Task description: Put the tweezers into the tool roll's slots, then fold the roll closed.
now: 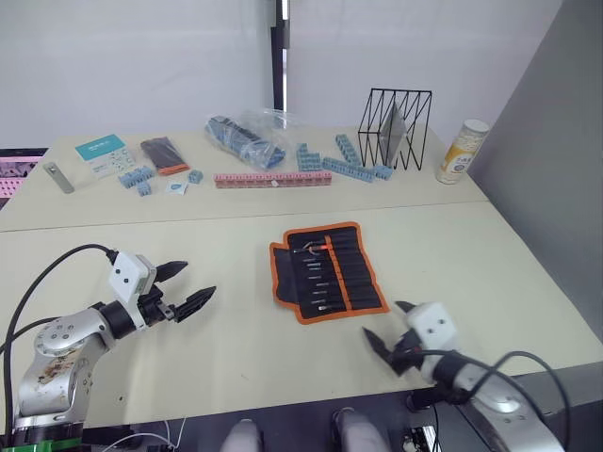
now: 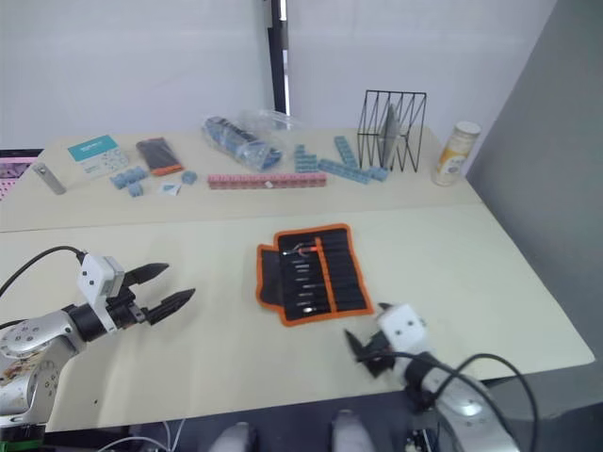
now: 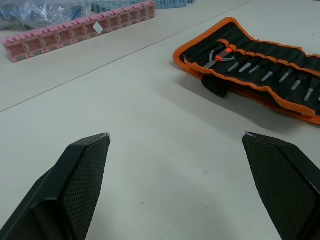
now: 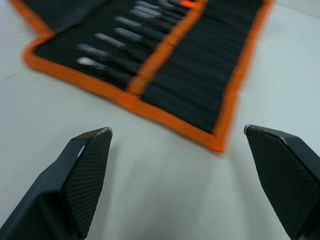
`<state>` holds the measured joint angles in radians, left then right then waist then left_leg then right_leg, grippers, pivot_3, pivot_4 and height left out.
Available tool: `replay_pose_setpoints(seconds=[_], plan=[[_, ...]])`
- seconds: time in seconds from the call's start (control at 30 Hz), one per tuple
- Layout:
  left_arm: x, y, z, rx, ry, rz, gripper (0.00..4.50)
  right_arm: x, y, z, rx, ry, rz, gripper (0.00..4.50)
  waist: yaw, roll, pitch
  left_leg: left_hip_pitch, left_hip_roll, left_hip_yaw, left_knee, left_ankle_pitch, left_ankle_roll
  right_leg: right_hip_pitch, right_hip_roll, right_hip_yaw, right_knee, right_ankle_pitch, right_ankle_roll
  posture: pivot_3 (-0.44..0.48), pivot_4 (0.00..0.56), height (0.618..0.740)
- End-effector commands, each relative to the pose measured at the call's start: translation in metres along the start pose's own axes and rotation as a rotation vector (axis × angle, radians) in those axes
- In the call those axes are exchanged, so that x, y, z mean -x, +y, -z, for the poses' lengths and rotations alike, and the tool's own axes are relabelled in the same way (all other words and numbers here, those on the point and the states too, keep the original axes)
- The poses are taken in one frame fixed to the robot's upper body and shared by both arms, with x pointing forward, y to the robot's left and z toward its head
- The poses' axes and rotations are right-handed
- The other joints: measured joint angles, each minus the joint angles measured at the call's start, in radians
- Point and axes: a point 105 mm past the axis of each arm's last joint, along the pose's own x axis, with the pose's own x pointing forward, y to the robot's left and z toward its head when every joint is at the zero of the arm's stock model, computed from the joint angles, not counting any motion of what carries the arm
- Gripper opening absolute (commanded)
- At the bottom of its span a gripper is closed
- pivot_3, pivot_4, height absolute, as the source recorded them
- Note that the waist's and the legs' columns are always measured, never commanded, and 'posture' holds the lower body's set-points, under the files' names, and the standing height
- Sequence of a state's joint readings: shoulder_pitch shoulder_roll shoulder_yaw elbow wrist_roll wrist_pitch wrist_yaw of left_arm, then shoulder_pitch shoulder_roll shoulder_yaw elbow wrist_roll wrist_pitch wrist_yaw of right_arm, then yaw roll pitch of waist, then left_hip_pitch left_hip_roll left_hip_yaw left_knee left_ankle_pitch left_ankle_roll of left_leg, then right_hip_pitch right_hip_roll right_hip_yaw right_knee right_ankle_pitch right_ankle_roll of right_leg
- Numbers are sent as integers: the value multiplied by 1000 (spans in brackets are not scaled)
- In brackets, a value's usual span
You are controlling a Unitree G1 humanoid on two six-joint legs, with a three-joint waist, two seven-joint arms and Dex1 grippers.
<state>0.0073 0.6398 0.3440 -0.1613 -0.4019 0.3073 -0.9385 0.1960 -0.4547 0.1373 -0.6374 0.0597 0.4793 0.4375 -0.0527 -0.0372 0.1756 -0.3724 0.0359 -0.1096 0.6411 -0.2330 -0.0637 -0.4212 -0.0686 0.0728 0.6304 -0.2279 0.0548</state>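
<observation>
The tool roll (image 1: 327, 271) lies open and flat in the middle of the near table, black fabric with orange edging and an orange centre strip. Several slim tweezers (image 3: 267, 75) sit tucked in the slots (image 4: 150, 50) of its left half, their pale tips showing. A flap along its left side is spread outward. My left gripper (image 1: 198, 281) hovers open over bare table, well left of the roll. Just off the roll's near edge, at its front right, my right gripper (image 1: 384, 320) is open and holds nothing.
On the far table stand a pink strip of small boxes (image 1: 272, 179), blue blocks (image 1: 353, 162), a plastic bag of blue parts (image 1: 247, 135), a black wire rack (image 1: 396, 127), a can (image 1: 462, 151) and a flat black-and-orange box (image 1: 164, 155). A seam separates the two tables.
</observation>
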Motion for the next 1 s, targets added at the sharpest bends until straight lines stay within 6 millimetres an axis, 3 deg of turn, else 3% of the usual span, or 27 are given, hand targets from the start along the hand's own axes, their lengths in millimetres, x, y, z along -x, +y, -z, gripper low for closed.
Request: replay_pose_setpoints(seconds=[0.03,0.13,0.37,0.53,0.67,0.83,1.0], plan=[[2,-7,-6,-35,-10,50,4500,-22,26,-31,121,-97,-56,4485,2,0,0,0,0,0,0,0,0,0,0,0,0,0,-1,0,150,737],[2,-10,-4,-57,11,83,4500,-41,45,-38,260,-121,-94,4485,8,0,0,0,1,0,0,0,0,0,2,0,0,-1,-2,0,150,737],[-2,-17,-10,-79,-24,146,4500,-82,56,-56,417,-178,-42,4485,9,0,0,0,1,0,0,1,0,-1,2,0,0,2,0,0,150,737],[-2,-22,-14,-87,-55,188,4500,-107,44,-51,457,-110,41,4485,7,0,0,0,4,0,0,0,0,-1,5,0,0,4,1,0,150,737],[-2,-18,-18,-87,-63,172,4500,-113,39,-53,452,-113,71,4485,9,0,0,0,8,0,0,0,0,-1,9,0,0,5,-1,0,150,737],[-3,-17,-17,-88,-64,167,4500,-108,53,-64,474,-185,25,2982,8,0,0,1,8,0,0,1,0,-1,9,0,0,3,-4,0,150,737],[-7,-17,-17,-91,-62,165,4500,-107,57,-57,470,-164,0,1232,7,0,0,1,8,0,-1,0,0,-2,9,0,1,4,-3,0,150,737]])
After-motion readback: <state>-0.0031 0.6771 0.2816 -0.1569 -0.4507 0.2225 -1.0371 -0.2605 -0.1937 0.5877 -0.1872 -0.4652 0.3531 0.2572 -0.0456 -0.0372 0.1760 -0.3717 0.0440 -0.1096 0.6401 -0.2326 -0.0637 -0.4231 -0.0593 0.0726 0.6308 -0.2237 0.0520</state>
